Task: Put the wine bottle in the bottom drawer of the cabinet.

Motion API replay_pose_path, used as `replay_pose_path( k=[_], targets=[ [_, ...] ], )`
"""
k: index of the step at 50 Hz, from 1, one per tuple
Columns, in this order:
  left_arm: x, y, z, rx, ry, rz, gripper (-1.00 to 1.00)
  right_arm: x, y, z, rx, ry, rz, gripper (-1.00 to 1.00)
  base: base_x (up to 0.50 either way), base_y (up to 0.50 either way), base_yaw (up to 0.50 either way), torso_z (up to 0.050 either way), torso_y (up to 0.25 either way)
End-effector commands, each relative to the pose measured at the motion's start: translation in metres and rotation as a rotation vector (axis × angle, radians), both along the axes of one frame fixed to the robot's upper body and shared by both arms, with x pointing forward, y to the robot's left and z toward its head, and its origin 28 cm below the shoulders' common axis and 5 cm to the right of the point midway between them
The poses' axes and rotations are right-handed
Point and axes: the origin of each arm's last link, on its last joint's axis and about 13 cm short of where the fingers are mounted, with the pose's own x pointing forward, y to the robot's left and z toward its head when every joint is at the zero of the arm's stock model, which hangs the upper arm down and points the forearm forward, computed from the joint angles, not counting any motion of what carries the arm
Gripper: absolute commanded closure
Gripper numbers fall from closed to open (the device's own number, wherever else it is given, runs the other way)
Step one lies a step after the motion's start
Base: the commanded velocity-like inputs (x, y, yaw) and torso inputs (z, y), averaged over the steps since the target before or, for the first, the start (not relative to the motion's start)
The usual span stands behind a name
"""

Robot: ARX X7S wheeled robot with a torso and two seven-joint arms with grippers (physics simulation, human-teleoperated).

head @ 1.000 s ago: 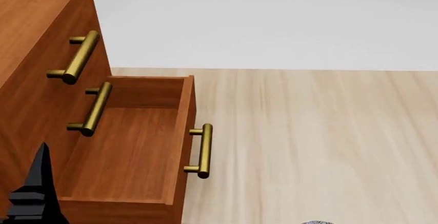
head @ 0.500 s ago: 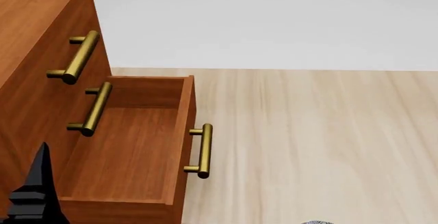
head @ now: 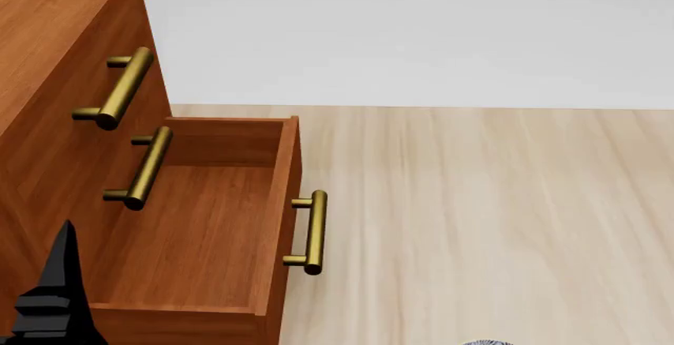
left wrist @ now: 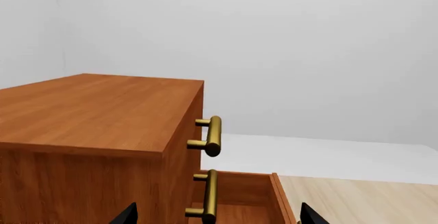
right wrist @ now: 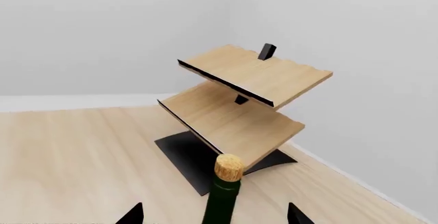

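The bottom drawer (head: 200,226) of the cabinet (head: 53,69) is seen pulled well out in the head view, its interior bare and its brass handle (head: 312,232) facing the open floor (head: 474,226). The bottle (right wrist: 224,190) shows only in the right wrist view, where its cork and neck stand upright between the two dark tips of the right gripper (right wrist: 213,215); it appears to be grasped lower down, but the contact lies below the frame, so this cannot be told for certain. A pale rack (right wrist: 243,101) stands beyond it, well apart from the cabinet.

The left gripper (left wrist: 213,216) hovers beside the cabinet with its tips spread wide and nothing between them.

The step in hand is judged to be carrying the bottle across to the drawer. Since the drawer is shallow, the bottle would best be tilted and laid along the drawer's length, lowered over the front edge without striking the handle. The left gripper should be kept clear of the drawer opening, and release made only once the glass rests on the drawer floor.
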Motion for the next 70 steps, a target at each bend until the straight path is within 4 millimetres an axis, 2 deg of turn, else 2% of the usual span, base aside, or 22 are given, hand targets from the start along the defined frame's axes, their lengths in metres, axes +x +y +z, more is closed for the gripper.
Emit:
replay_pose_path(
  k=[1,45,70],
  targets=[
    [0.000,0.000,-0.002,-0.001,0.003,-0.001,-1.00,0.002,-0.004,-0.005,0.023,0.001,-0.014,-1.00,0.00,0.00,0.00,0.000,0.000],
    [0.001,-0.002,-0.003,-0.002,0.010,-0.010,-1.00,0.020,-0.020,-0.010,0.041,0.024,-0.029,-1.00,0.00,0.00,0.00,0.000,0.000],
    [0.001,-0.001,-0.002,-0.002,0.009,-0.006,-1.00,0.040,-0.027,-0.009,0.046,0.040,-0.021,-1.00,0.00,0.00,0.00,0.000,0.000]
  ],
)
